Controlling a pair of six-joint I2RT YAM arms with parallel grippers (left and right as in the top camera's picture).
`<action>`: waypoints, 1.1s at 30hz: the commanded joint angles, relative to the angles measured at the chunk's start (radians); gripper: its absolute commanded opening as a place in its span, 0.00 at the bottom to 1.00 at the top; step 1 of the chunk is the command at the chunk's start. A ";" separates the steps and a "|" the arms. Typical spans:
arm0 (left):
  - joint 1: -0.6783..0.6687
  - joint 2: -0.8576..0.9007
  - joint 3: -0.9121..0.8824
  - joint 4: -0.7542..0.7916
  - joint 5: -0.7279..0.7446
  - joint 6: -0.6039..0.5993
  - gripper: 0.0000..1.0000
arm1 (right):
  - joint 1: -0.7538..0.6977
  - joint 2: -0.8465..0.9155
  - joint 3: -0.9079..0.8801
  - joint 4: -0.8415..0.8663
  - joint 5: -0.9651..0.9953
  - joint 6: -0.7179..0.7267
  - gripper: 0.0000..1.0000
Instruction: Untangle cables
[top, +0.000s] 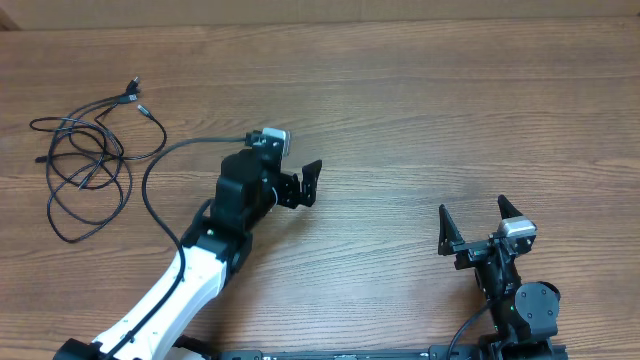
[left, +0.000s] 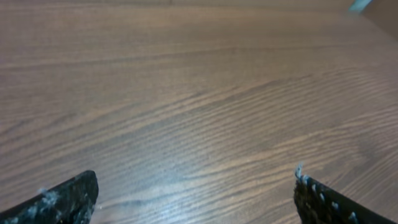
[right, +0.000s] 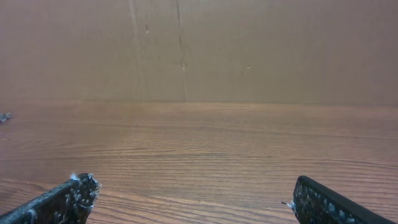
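Several thin black cables (top: 88, 165) lie in a loose tangle of overlapping loops on the far left part of the wooden table (top: 450, 100), with small plug ends pointing toward the far side at the top of the heap. No jaw touches them.

The left gripper (top: 308, 185) sits well to the right of the tangle, near the table's middle, its jaws spread wide and facing right, away from the cables. Its arm reaches in from the near left corner on a diagonal. The arm's own thicker black wire (top: 146, 185) curves across the table between tangle and gripper. The left wrist view shows only bare wood grain between the two finger tips (left: 62, 202).

The right gripper (top: 473, 207) stands at the near right, far from the cables, jaws wide and holding nothing, pointed toward the far edge, with its arm folded close behind it. The right wrist view shows bare tabletop and a brown cardboard wall (right: 249, 50) beyond.
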 joint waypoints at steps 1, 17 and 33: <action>0.003 -0.053 -0.091 0.086 0.001 -0.026 0.99 | 0.008 -0.009 -0.010 0.006 -0.001 -0.005 1.00; 0.119 -0.282 -0.354 0.154 0.003 -0.081 0.99 | 0.008 -0.009 -0.010 0.006 0.000 -0.005 1.00; 0.275 -0.618 -0.583 0.061 0.023 -0.211 1.00 | 0.008 -0.009 -0.010 0.006 -0.001 -0.005 1.00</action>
